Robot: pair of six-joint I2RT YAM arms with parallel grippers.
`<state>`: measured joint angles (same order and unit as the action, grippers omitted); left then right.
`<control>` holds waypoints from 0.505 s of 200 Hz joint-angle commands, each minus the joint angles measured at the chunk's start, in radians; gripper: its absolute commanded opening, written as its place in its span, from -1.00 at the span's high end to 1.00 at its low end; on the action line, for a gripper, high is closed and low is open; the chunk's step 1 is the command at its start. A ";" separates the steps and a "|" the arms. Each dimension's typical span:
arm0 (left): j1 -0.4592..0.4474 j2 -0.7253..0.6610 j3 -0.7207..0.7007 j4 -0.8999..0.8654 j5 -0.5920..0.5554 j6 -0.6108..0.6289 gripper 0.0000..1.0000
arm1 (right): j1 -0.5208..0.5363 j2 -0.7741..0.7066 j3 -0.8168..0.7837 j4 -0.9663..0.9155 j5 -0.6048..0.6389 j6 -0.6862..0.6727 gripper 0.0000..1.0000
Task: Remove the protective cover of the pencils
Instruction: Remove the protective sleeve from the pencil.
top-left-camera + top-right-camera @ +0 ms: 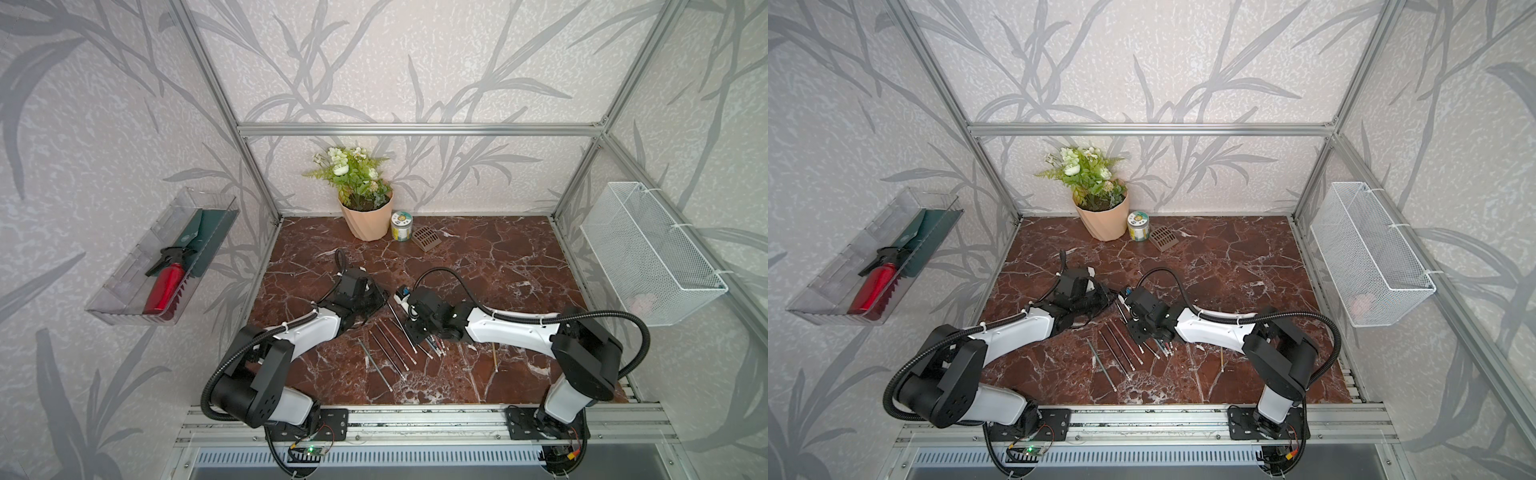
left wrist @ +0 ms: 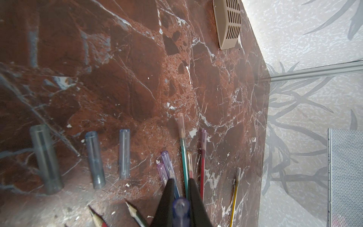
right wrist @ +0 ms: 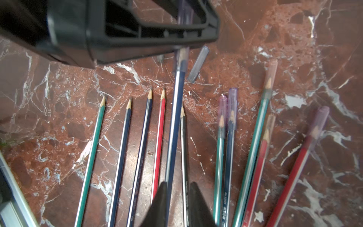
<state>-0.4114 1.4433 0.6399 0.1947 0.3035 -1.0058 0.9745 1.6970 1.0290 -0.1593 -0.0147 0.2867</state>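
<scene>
Left end effector (image 2: 181, 188) is clamped on the blue-purple cap (image 2: 180, 208) of 1 dark-blue pencil (image 3: 176, 118) over the table (image 3: 255, 39), its long axis running straight to the right end effector (image 3: 177, 188), jaws narrowly parted round the barrel, so the pull likely goes along that axis.

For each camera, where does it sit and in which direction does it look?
Top views: high at the front, looking down on the table; left arm and right arm show.
Left wrist: on the left arm, facing the far right corner; the left gripper shows, shut on a cap.
Right wrist: on the right arm, low over the pencils; the right gripper and left gripper show.
Shared: both wrist views show that cap.
</scene>
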 commanded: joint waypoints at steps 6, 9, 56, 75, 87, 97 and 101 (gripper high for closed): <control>0.003 0.005 0.023 0.002 -0.013 -0.005 1.00 | 0.002 -0.012 0.020 0.026 -0.034 -0.009 0.31; 0.002 0.005 0.022 0.002 -0.013 -0.005 1.00 | 0.003 -0.010 0.022 0.029 -0.038 -0.008 0.28; 0.002 0.002 0.021 0.005 -0.001 -0.009 1.00 | 0.002 0.079 0.087 0.040 -0.052 -0.006 -0.01; 0.003 -0.007 0.018 0.002 -0.001 -0.009 1.00 | 0.003 0.113 0.118 0.031 -0.057 -0.005 0.07; 0.003 -0.011 0.017 -0.001 0.001 -0.008 1.00 | 0.003 0.126 0.133 0.025 -0.057 -0.005 0.26; 0.003 -0.015 0.016 -0.002 0.002 -0.007 1.00 | 0.003 0.130 0.139 0.019 -0.059 -0.007 0.46; 0.003 -0.018 0.015 -0.003 0.003 -0.007 1.00 | 0.002 0.130 0.141 0.017 -0.061 -0.007 0.55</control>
<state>-0.4068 1.4433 0.6399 0.1844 0.3012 -1.0065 0.9737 1.8084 1.1362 -0.1287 -0.0620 0.2829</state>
